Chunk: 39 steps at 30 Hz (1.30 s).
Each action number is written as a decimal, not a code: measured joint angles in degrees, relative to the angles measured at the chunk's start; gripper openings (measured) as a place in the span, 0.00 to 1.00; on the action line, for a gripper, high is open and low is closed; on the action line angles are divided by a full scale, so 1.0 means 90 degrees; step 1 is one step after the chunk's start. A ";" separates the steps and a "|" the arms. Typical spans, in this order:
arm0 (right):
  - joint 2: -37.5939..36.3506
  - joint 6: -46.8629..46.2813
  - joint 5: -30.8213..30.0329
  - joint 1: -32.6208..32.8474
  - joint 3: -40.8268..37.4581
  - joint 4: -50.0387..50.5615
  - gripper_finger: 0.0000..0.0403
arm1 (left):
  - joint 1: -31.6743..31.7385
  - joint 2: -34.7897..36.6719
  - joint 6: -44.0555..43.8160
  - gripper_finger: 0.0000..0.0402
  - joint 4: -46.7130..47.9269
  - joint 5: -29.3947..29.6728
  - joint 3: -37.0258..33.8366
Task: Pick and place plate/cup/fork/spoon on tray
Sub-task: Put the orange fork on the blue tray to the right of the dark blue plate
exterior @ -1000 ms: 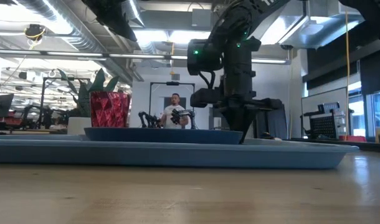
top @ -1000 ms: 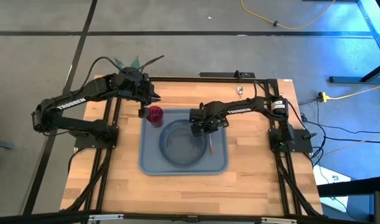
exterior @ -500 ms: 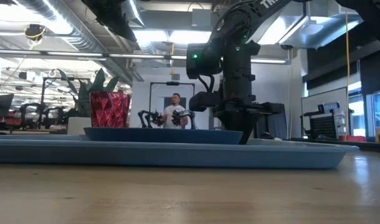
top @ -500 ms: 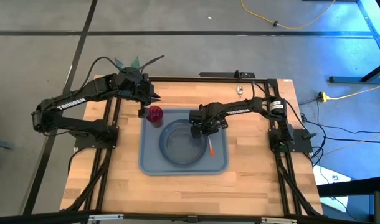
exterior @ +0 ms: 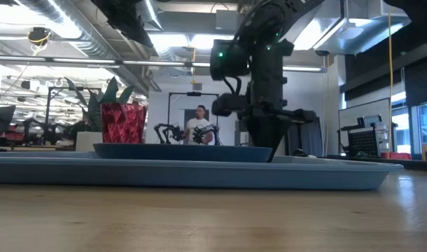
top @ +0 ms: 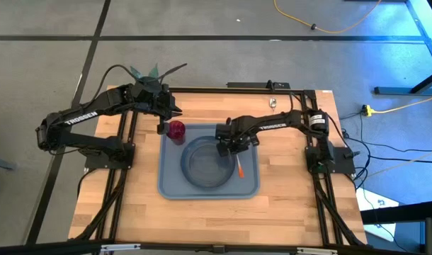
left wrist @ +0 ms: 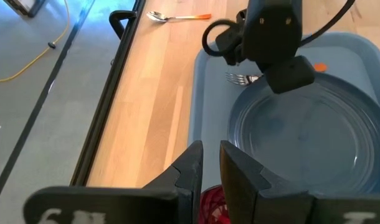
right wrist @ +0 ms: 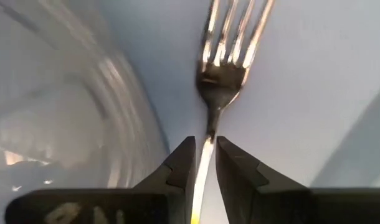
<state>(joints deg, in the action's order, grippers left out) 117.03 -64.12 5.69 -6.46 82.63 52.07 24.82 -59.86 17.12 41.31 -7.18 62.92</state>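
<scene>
The blue-grey tray (top: 173, 185) lies mid-table with the dark plate (top: 202, 164) on it. The red cup (top: 176, 129) stands upright in the tray's far left corner. My left gripper (top: 163, 126) hangs part open above the cup (left wrist: 212, 204), clear of it. My right gripper (top: 229, 149) reaches down beside the plate's right rim, part open around the fork (top: 239, 168). The fork's orange handle points toward the near edge, and its tines (left wrist: 240, 78) show past the gripper. The spoon (top: 273, 103) lies on the bare table beyond the tray's far edge. My right gripper has the fork's thin neck (right wrist: 209, 134), just behind the tined head (right wrist: 232, 37), between its two fingers. The fingers come from above, pointing down, and lie across the fork. The fork is about level over the tray floor (right wrist: 314, 74) beside the plate's rim (right wrist: 124, 93); whether it rests there I cannot tell.
A white pot with a green plant (top: 151, 71) stands off the table's far left corner. Dark frame rails (top: 124, 177) run along both sides of the table. A person (exterior: 197, 129) stands far back in the room. Bare wood (top: 202, 219) lies near the front edge.
My right gripper has opened slightly, nearly in place beside the plate, staying low over the tray. The fork's orange handle now shows more plainly on the tray's right part.
</scene>
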 joint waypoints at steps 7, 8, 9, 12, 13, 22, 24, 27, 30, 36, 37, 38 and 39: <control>-0.0169 0.0058 -0.0361 0.0014 0.0322 0.0786 0.16 | 0.0002 -0.0002 -0.0002 0.12 0.0022 0.0000 0.0000; -0.0169 0.0058 -0.0466 0.0035 0.0348 0.0956 0.16 | 0.0002 -0.0002 -0.0002 0.12 0.0029 0.0000 0.0000; -0.0171 0.0056 -0.0540 0.0044 0.0365 0.1179 0.16 | 0.0002 -0.0002 0.0000 0.12 0.0033 0.0000 0.0000; -0.0186 0.0027 -0.0556 0.0069 0.0369 0.1668 0.15 | 0.0002 -0.0002 -0.0002 0.12 0.0039 0.0002 0.0000; -0.0186 0.0029 -0.0556 0.0087 0.0361 0.1827 0.14 | 0.0002 -0.0002 0.0000 0.12 0.0035 0.0000 0.0000; -0.0191 -0.0019 -0.0099 0.0333 0.0076 0.1203 0.01 | 0.0001 -0.0002 -0.0001 0.12 0.0036 0.0000 0.0000; -0.0193 -0.0018 0.0043 0.0390 -0.0020 0.1083 0.01 | 0.0002 -0.0002 -0.0002 0.12 0.0033 0.0002 0.0000; -0.0191 -0.0148 0.0135 0.0496 -0.0162 0.0979 0.01 | 0.0002 -0.0002 -0.0002 0.12 0.0033 0.0002 0.0000; -0.0191 -0.0309 0.0291 0.0594 -0.0279 0.0903 0.01 | 0.0002 -0.0002 -0.0005 0.12 0.0033 0.0002 0.0000; -0.0191 -0.0376 0.0760 0.0784 -0.0526 0.0098 0.01 | 0.0002 -0.0002 -0.0005 0.12 0.0033 0.0002 0.0000; -0.0191 -0.0413 0.0763 0.0821 -0.0550 -0.0015 0.01 | 0.0002 -0.0002 -0.0005 0.12 0.0033 0.0000 0.0000; -0.0191 -0.0503 0.0767 0.0852 -0.0560 -0.0069 0.00 | 0.0002 -0.0002 -0.0005 0.12 0.0033 0.0000 0.0000; -0.0191 -0.0554 0.0775 0.0881 -0.0566 -0.0062 0.00 | 0.0002 -0.0002 -0.0006 0.12 0.0032 0.0002 0.0000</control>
<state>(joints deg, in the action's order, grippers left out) 115.31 -69.10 12.66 1.47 77.54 51.52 24.84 -59.88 17.07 41.60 -7.16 62.92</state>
